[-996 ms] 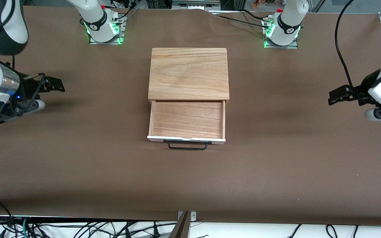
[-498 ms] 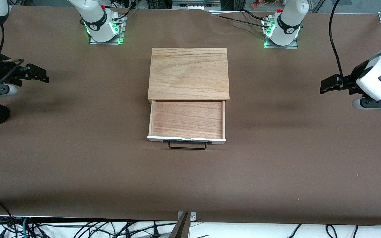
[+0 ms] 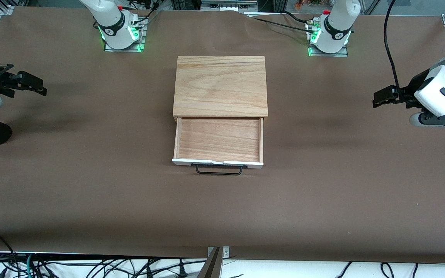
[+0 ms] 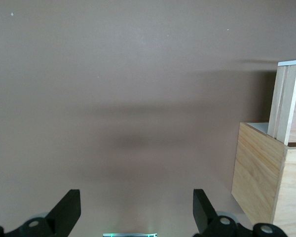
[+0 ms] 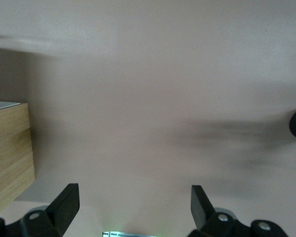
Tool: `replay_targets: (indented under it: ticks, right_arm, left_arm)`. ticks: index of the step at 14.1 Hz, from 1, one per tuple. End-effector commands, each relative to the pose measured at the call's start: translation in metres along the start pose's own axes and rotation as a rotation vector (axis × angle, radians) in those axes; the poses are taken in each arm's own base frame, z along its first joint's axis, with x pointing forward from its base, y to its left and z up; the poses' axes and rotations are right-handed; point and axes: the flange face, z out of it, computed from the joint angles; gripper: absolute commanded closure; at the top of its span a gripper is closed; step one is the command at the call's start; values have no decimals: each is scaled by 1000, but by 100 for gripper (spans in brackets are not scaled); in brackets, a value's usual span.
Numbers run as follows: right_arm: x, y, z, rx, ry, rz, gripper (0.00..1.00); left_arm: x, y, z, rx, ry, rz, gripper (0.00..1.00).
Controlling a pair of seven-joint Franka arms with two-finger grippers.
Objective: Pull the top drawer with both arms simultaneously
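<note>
The right arm has drawn outward. Front view: top drawer (image 3: 218, 141) hangs open mid-table, likely light and stiff; grasp its handle (image 3: 219, 170). Left wrist view: left gripper (image 4: 137, 213) gapes, empty. Right wrist view: right gripper (image 5: 135, 210) likewise.

You have the cabinet (image 3: 220, 85) mid-table, midway between the two bases. The top drawer (image 3: 218, 141) juts from its front, toward the front camera, handle (image 3: 219, 170) nearest. The left gripper (image 3: 385, 97) is over bare table (image 3: 323, 200), fingertips (image 4: 69, 205) spread, pointing down, well apart from the cabinet. The right gripper (image 3: 33, 82) mirrors it at the right arm's end, fingertips (image 5: 66, 200) likewise spread.
</note>
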Motion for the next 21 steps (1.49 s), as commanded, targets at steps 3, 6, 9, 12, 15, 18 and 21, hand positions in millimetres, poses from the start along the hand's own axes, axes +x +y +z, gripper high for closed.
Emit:
replay_targets:
  ticks: [3,6,9,12,15,18,21]
  right_arm:
    - [4,-6,4,-22,14,0,0]
    - [5,-6,5,-23,12,0,0]
    - [8,-5,6,-23,26,2,0]
    - [10,-5,8,-22,36,5,0]
    - [13,-5,5,-26,71,6,0]
    - [13,-11,6,-27,63,-8,0]
    - [14,-13,7,-26,61,-9,0]
  left_arm:
    - [-5,1,-1,-15,5,-2,0]
    - [-6,7,-1,-12,4,3,0]
    - [-6,8,-3,-7,11,6,0]
    - [-5,5,-6,-13,17,6,0]
    - [-5,8,-6,-13,16,1,0]
    - [-5,3,-6,-14,17,-4,0]
    - [-5,2,-6,-14,17,3,0]
